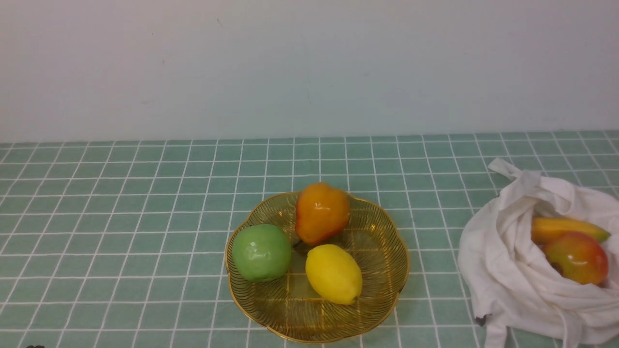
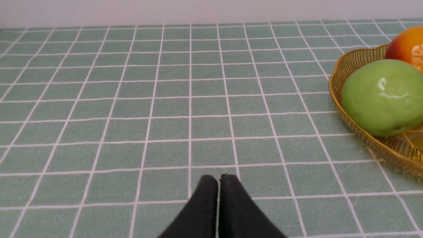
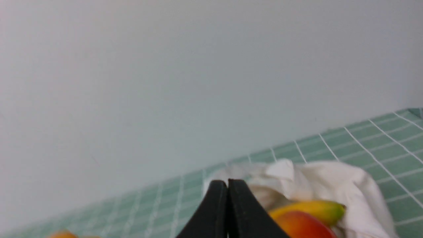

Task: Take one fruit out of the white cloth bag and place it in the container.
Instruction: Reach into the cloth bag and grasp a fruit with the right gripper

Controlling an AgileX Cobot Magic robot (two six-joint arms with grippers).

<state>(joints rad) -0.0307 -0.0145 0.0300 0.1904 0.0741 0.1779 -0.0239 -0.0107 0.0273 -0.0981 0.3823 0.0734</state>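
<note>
Presently the right claw (image 3: 227,182), pinched closed and empty, points toward the wall (image 3: 165,82), the apple (image 3: 302,226) lying just ahead of its tips inside the white cloth bag (image 3: 333,180); the left claw (image 2: 218,178), likewise closed and empty, hangs low over the tablecloth (image 2: 132,115).

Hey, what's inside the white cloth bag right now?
The white cloth bag lies open, showing a red and yellow-green apple with a long yellow fruit, green at its tip, just behind it. The folds cover the bag's bottom, so anything deeper cannot be seen.

Green apple (image 1: 261,252), pear (image 1: 322,212), lemon (image 1: 333,274) clustered; perhaps a banana (image 1: 566,229) apart.
</note>
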